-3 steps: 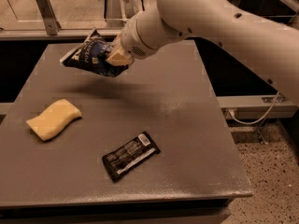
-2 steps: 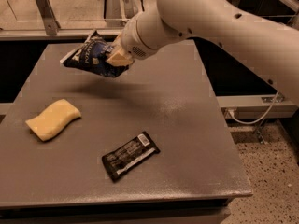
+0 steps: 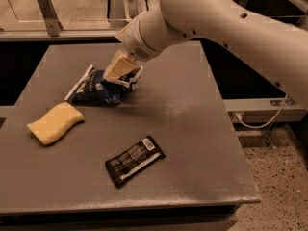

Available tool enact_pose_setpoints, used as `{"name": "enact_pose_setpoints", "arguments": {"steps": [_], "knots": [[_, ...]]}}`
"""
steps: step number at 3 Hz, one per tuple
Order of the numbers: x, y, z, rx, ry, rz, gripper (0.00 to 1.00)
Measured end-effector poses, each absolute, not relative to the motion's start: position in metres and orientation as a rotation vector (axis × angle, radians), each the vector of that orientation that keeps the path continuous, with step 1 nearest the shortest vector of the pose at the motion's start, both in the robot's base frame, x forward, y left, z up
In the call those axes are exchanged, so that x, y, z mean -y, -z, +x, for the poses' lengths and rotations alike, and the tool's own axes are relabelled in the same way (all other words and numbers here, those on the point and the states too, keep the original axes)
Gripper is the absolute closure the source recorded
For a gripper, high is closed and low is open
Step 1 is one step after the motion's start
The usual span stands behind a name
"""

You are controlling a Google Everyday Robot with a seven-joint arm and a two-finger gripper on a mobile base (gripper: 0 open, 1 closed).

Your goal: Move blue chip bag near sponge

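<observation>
the gripper [image 3: 123, 74] sits in the upper middle of the frame, at the end of the white arm [image 3: 226, 25] reaching in from the upper right. its fingers [image 3: 117, 65] are open at the upper right edge of the blue chip bag [image 3: 97, 89]. the bag extends down and left from them onto the grey surface [image 3: 192, 129], its lower left corner just beside the sponge [image 3: 54, 123]. a black bar wrapper [image 3: 134, 160] lies apart, lower centre.
</observation>
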State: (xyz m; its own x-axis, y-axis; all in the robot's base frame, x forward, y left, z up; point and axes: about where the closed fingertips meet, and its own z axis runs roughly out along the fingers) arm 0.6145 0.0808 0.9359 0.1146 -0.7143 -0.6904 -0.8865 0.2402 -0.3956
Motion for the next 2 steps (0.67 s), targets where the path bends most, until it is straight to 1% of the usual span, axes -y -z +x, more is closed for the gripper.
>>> {"name": "enact_pose_setpoints", "arguments": {"steps": [1,2], "knots": [[-0.0820,-0.9360,0.6139,-1.638,-0.248,-1.518,0.00],[-0.0821,-0.9360,0.6138,-1.638,-0.248,-1.518,0.00]]}}
